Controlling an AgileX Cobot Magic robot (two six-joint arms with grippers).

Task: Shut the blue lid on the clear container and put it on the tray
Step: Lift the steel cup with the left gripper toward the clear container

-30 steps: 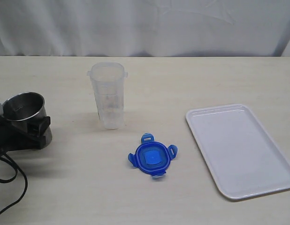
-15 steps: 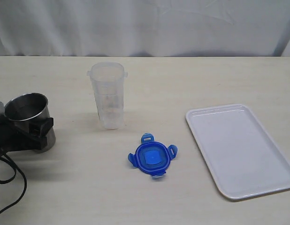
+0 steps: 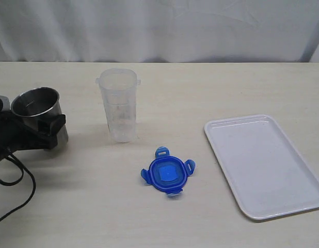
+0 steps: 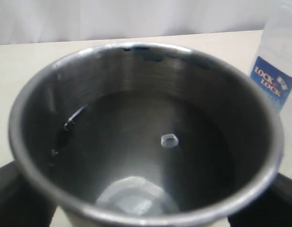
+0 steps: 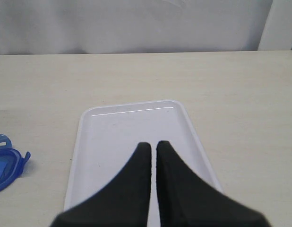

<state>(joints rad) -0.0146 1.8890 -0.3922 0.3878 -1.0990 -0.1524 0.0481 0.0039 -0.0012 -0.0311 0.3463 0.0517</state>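
Exterior view: gripper (image 3: 41, 129) wide around cup (image 3: 36, 102)

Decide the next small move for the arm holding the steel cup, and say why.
Probably bring the steel cup nearer the clear container and its open mouth. The left gripper clamps the cup, which seems to hold liquid. The container stands uncapped, with the blue lid lying apart on the table.

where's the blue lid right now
In the exterior view the blue lid lies flat on the table, between the clear container behind it and the tray to its right, touching neither.
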